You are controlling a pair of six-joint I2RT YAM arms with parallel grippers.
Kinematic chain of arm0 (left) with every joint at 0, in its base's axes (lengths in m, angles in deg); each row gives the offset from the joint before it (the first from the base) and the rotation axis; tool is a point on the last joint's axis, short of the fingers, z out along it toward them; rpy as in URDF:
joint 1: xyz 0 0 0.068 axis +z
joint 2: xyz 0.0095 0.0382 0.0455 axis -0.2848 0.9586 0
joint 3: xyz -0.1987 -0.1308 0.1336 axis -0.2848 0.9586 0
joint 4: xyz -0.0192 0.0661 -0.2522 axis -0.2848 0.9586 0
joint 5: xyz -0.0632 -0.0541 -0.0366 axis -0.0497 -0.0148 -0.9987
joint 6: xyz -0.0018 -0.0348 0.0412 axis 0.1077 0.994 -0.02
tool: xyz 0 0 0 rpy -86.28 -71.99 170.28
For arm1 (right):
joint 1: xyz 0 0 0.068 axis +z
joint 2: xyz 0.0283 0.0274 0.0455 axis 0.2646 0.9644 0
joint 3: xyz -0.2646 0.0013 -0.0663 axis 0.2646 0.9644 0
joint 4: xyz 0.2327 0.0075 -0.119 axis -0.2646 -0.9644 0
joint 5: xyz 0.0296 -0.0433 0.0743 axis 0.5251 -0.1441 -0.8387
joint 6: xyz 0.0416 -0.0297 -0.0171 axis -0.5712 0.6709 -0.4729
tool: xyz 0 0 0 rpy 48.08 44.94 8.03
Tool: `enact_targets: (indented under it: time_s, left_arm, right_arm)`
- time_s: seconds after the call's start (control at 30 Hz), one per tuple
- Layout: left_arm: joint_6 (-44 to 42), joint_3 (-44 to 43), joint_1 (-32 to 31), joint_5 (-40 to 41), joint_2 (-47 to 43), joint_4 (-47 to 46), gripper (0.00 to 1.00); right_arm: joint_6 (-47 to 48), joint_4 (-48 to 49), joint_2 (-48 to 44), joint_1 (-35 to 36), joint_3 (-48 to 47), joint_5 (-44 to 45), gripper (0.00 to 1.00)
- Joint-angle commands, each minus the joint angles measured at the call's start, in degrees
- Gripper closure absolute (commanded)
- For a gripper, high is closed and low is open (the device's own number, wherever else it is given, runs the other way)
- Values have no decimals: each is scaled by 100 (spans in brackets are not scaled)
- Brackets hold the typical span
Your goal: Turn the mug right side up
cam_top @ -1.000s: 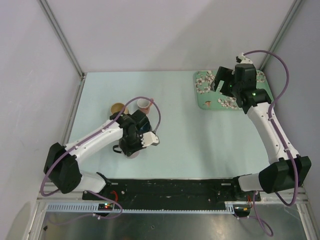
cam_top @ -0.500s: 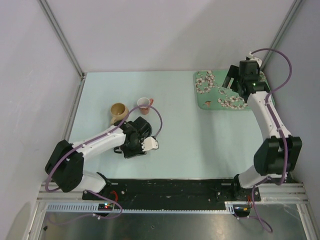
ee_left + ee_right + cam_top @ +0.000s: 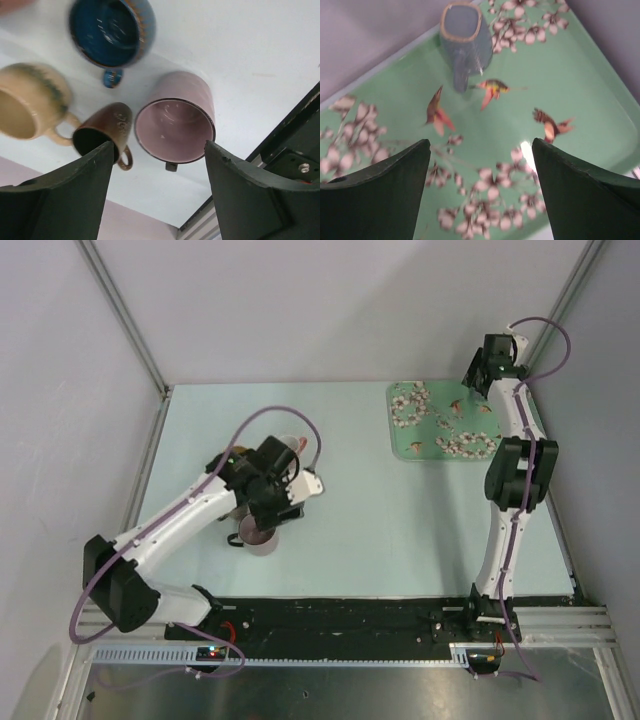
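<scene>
A pink mug [image 3: 175,122] stands on the table with its mouth up and its small dark handle toward the left; from above the pink mug [image 3: 258,537] sits just below my left wrist. My left gripper [image 3: 159,145] hangs open above it, its fingers apart on either side and touching nothing. From the top view, the left gripper [image 3: 263,515] points down at the mug. My right gripper [image 3: 480,142] is open over the green tray, empty. In the top view the right gripper [image 3: 478,375] is at the far right corner.
Behind the pink mug stand a small brown mug [image 3: 102,132], a tan mug [image 3: 27,107] and a blue mug [image 3: 111,30], all mouth up. A grey-blue mug [image 3: 465,42] stands on the flowered green tray [image 3: 580,100]; blur hides which end is up. The tray [image 3: 425,435] lies at the back right.
My left gripper has opened, let go of the pink mug and lifted back from it. The right arm has swung to the far right corner above the tray.
</scene>
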Motion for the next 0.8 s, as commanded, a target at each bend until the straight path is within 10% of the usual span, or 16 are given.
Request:
enact_targets:
  time_s: [0.0, 0.57, 0.77]
  left_arm:
    - [777, -1023, 176, -281, -143, 512, 22]
    - [877, -2951, 1241, -213, 1087, 666, 22]
    - [747, -3155, 1455, -152, 1198, 675, 22]
  right_arm:
    - [244, 59, 925, -108, -1253, 462, 13]
    - [3334, 2442, 2415, 37, -1745, 570, 17]
    - [3528, 2594, 2655, -46, -1882, 598, 51]
